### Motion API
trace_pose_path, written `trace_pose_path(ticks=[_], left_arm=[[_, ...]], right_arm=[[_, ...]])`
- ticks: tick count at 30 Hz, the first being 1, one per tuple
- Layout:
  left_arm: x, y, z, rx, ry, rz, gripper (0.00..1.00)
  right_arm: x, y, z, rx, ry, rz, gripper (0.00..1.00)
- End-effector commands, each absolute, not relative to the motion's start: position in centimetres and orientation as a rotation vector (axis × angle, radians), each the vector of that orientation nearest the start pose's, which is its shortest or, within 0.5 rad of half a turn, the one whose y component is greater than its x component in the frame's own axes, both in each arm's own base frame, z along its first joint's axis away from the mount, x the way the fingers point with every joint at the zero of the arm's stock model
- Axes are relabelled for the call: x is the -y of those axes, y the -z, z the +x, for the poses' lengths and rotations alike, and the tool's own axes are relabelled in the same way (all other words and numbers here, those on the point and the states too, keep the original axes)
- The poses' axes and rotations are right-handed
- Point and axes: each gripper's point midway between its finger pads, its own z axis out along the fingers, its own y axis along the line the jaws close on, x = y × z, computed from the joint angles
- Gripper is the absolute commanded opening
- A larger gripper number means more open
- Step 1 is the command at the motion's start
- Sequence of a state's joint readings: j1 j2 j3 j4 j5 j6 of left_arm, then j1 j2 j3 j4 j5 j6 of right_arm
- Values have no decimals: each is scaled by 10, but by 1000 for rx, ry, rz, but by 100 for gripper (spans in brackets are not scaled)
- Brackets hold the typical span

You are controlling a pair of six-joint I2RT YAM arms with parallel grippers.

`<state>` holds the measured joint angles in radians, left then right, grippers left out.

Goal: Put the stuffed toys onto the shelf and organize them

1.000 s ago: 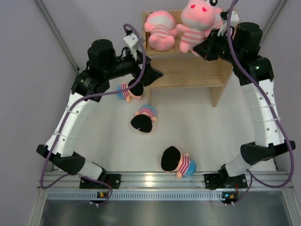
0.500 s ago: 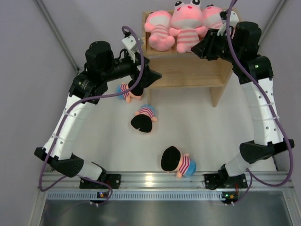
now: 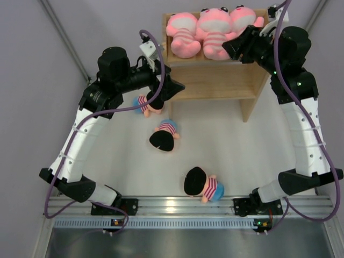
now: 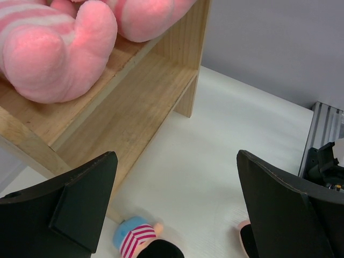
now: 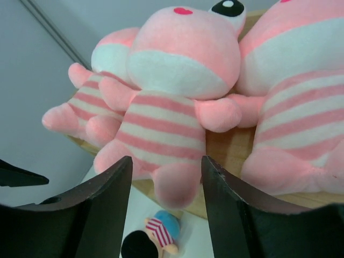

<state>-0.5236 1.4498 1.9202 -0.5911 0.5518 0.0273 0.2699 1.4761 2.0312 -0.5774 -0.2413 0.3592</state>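
Three pink striped stuffed toys (image 3: 215,35) sit side by side on the top tier of the wooden shelf (image 3: 215,81). My right gripper (image 3: 235,48) hovers at the shelf's front right, open. In the right wrist view one leg of the middle pink toy (image 5: 166,129) hangs between the spread fingers (image 5: 110,199), with a gap on the left. Three dolls lie on the table: one (image 3: 146,103) under my left gripper (image 3: 173,86), one (image 3: 164,135) in the middle, one (image 3: 201,184) near the front. The left gripper (image 4: 176,156) stands wide open above the first doll (image 4: 137,239), holding nothing.
The shelf's lower tier (image 4: 134,102) holds nothing. Grey walls close in on both sides, and a metal rail (image 3: 177,204) runs along the near edge. White table surface (image 3: 226,145) lies between the shelf and the front doll.
My right gripper has opened and let go of the middle pink toy, which now sits between the other two. The right arm has risen a little. The left arm has barely shifted.
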Motion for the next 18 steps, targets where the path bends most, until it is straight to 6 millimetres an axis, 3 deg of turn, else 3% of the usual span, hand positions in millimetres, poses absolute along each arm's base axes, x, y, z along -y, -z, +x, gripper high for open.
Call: trace_pose_path(ticks=[1, 5, 8, 14, 18], left_arm=[[271, -491, 288, -1442, 813, 872, 99], [269, -491, 286, -1439, 804, 875, 99], [268, -487, 288, -1446, 791, 881, 99], [261, -475, 294, -1472, 726, 879, 99], [263, -474, 294, -1470, 729, 886, 99]], right_arm=[[-155, -537, 384, -1538, -656, -88, 55], [-152, -537, 380, -1540, -635, -97, 61], [-147, -546, 366, -1516, -613, -119, 61], [-106, -577, 329, -1425, -422, -99, 61], [-81, -570, 340, -1446, -303, -48, 66]])
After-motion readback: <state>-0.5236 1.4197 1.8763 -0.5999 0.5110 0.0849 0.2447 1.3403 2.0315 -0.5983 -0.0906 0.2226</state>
